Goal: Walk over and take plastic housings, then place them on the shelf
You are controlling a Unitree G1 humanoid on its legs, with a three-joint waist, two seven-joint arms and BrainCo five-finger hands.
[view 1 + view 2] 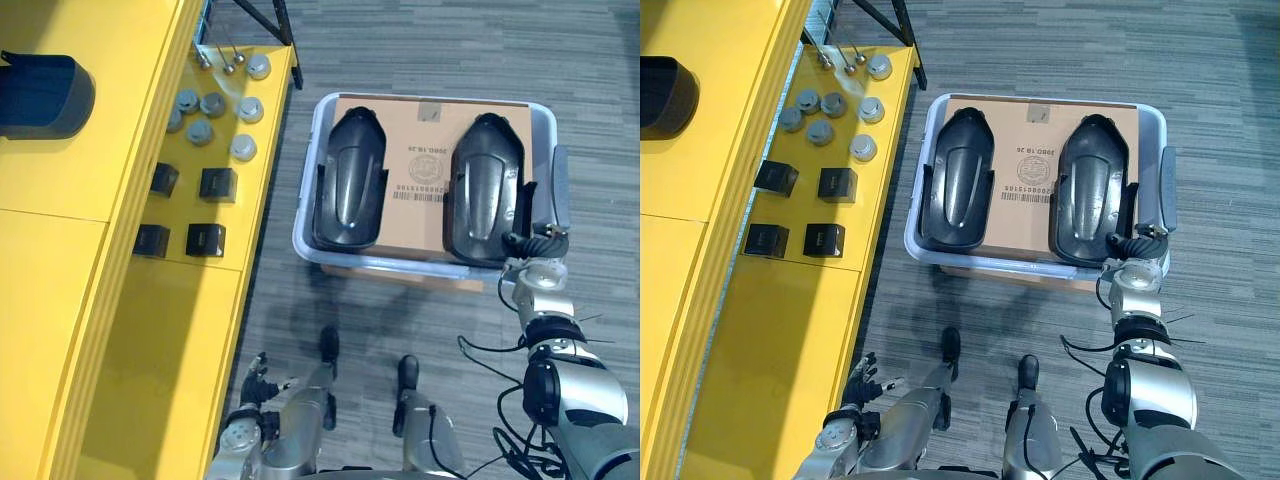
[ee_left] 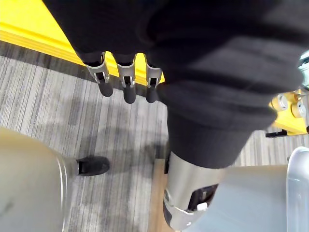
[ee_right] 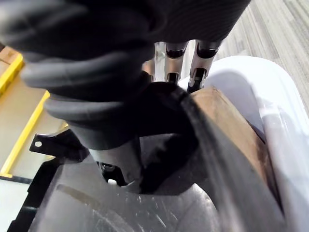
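Two black plastic housings lie side by side on a cardboard sheet [image 1: 420, 160] in a pale bin [image 1: 305, 215] on the floor: the left housing [image 1: 350, 180] and the right housing [image 1: 487, 190]. My right hand [image 1: 533, 245] is at the right housing's near right corner. In the right wrist view its fingers [image 3: 174, 60] reach down outside the housing's rim [image 3: 193, 125] while the thumb sits inside, pinching the edge. My left hand [image 1: 250, 385] hangs low beside the yellow shelf [image 1: 180, 330], its fingers [image 2: 126, 79] straight and holding nothing.
The lower yellow shelf carries small black boxes [image 1: 217, 184] and grey round caps [image 1: 212, 104]. A dark rounded part [image 1: 40, 95] rests on the upper shelf at the far left. Grey carpet [image 1: 450, 40] surrounds the bin. The bin's wall [image 3: 270, 96] stands close to my right hand.
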